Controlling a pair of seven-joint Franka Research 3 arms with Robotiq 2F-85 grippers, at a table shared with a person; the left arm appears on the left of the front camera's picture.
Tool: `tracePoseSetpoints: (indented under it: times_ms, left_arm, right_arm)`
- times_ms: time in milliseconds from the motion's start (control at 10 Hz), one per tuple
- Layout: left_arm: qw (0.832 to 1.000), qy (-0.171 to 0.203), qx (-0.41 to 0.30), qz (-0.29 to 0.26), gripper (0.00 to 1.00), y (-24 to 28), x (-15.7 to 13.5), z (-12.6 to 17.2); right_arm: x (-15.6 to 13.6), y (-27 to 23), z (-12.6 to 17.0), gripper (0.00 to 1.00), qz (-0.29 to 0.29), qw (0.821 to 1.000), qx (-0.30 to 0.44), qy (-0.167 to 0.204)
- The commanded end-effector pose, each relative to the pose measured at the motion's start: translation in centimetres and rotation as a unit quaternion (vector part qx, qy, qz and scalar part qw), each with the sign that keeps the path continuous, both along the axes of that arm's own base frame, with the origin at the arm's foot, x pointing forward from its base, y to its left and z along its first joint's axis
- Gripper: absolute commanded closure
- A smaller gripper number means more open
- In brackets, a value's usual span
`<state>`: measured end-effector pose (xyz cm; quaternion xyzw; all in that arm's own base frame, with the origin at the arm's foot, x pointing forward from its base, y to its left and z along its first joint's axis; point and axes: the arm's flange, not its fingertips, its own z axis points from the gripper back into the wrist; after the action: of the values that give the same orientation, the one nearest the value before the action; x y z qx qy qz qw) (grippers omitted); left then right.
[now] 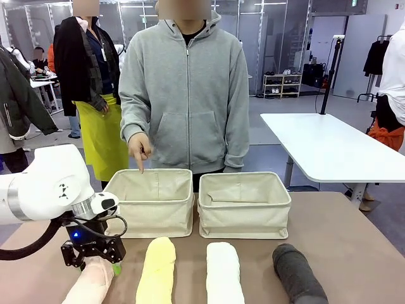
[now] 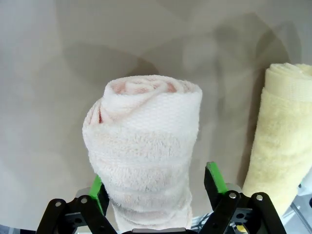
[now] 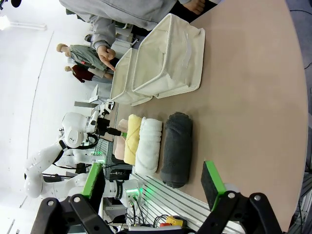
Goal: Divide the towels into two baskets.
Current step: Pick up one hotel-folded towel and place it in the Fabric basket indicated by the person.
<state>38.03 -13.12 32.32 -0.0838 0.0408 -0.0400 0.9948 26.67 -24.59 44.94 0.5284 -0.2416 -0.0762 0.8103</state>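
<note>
Towels, four rolled terry-cloth logs, side by side along the near edge of the brown table point(image 1: 354, 240): pale pink roll point(image 1: 92, 282) leftmost, then light yellow roll point(image 1: 157, 272), white roll point(image 1: 223, 272), dark grey roll point(image 1: 297, 272). Just beyond them, left cream canvas basket point(image 1: 152, 215) and right cream canvas basket point(image 1: 243, 218), touching.

Left gripper point(image 1: 99, 266) down over the pink roll's far end, green pads straddling it, one against the terry, the other slightly clear; not clamped. Right gripper point(image 3: 153, 183) above the table, spread wide, free.

Bare tabletop right of the grey roll. Person's hand point(image 1: 139, 149) pointing down at the left basket.
</note>
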Motion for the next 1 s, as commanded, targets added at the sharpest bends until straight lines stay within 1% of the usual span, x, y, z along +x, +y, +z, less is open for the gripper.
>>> tracePoseSetpoints:
  times_ms: [0, 300, 400, 500, 600, 700, 800, 900]
  left_arm:
    - [0.999, -0.031, 0.025, 0.012, 0.24, 3.6, -13.2, -4.4]
    - [0.999, -0.035, 0.032, 0.010, 0.55, 3.5, -13.4, -4.6]
    - [0.999, -0.039, 0.032, 0.011, 0.64, 3.6, -13.3, -4.4]
    - [0.999, -0.043, 0.031, 0.011, 0.75, 3.7, -13.1, -3.8]
    - [0.998, -0.051, 0.017, 0.017, 0.83, 3.5, -12.8, -2.5]
    - [0.999, -0.054, 0.005, 0.007, 0.87, 3.2, -12.5, -0.3]
    - [0.998, -0.061, -0.001, -0.015, 0.87, 3.1, -12.3, 2.6]
    - [0.995, -0.084, -0.018, -0.043, 0.87, 3.1, -12.1, 6.3]
  right_arm:
    - [-0.2, 0.0, 0.2, 0.00, -0.003, 1.000, 0.004, -0.006]
    - [-0.2, 0.0, 0.2, 0.00, -0.003, 1.000, 0.004, -0.006]
    - [-0.2, 0.0, 0.2, 0.00, -0.003, 1.000, 0.004, -0.006]
    - [-0.2, 0.0, 0.2, 0.00, -0.003, 1.000, 0.004, -0.006]
    - [-0.2, 0.0, 0.2, 0.00, -0.003, 1.000, 0.004, -0.006]
    - [-0.2, 0.0, 0.2, 0.00, -0.003, 1.000, 0.004, -0.006]
    - [-0.2, 0.0, 0.2, 0.00, -0.003, 1.000, 0.004, -0.006]
    - [-0.2, 0.0, 0.2, 0.00, -0.003, 1.000, 0.004, -0.006]
